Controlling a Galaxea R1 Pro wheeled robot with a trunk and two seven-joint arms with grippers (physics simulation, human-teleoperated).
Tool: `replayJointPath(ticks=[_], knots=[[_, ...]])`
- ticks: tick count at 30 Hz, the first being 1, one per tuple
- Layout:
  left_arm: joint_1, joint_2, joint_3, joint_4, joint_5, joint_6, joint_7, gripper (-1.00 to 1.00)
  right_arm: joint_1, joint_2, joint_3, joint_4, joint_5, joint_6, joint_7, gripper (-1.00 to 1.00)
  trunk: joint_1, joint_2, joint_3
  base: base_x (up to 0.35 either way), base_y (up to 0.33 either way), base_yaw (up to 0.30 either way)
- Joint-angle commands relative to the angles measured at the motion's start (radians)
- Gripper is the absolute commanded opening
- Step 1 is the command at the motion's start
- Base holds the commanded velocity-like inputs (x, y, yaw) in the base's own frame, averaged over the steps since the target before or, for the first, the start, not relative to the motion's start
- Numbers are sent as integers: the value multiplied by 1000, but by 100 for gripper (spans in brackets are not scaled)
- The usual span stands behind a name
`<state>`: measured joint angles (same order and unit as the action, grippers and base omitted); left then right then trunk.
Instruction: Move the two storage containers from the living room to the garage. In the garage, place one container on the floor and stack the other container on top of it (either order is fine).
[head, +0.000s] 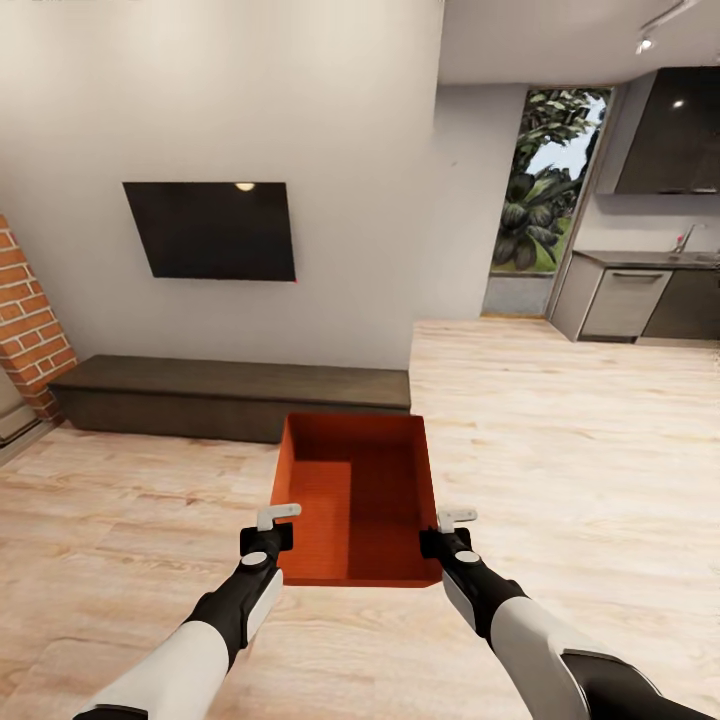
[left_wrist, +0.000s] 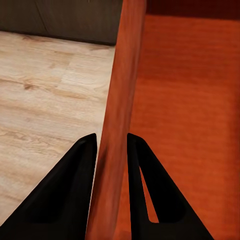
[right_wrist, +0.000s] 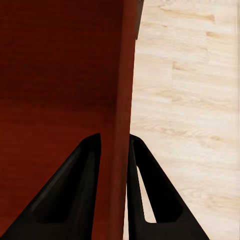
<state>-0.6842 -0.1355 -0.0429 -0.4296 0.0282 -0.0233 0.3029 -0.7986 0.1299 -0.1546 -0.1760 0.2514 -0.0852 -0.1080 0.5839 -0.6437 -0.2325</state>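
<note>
One orange-red open-topped storage container (head: 355, 500) hangs in front of me above the living room's light wood plank floor (head: 560, 480). My left gripper (head: 278, 522) is shut on its left wall, and the left wrist view has that wall (left_wrist: 119, 100) pinched between the black fingers (left_wrist: 75, 190) of the gripper (left_wrist: 111, 139). On the opposite side, my right gripper (head: 455, 524) is shut on the right wall (right_wrist: 124, 90), clamped between both fingers (right_wrist: 75, 190) of the gripper (right_wrist: 115, 140). The container is empty. The garage is out of view.
A low dark bench (head: 230, 395) runs along the wall under a black wall TV (head: 212, 230). A red-brick wall section (head: 25, 320) stands at far left. An opening to the right leads past kitchen cabinets (head: 640, 300) toward a tall window (head: 545, 190).
</note>
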Motion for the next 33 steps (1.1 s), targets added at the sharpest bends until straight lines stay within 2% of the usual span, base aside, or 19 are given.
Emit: replayJointPath(ticks=[1, 33], knots=[[-1, 19, 9, -3, -16, -78, 22, -100, -1, 0, -31, 4, 5, -4, -2, -100, 0, -1, 0, 0, 0, -85], [-1, 20, 9, -3, -14, -78, 22, -100, -1, 0, -31, 4, 5, -4, -2, -100, 0, -1, 48, 0, 0, -85]])
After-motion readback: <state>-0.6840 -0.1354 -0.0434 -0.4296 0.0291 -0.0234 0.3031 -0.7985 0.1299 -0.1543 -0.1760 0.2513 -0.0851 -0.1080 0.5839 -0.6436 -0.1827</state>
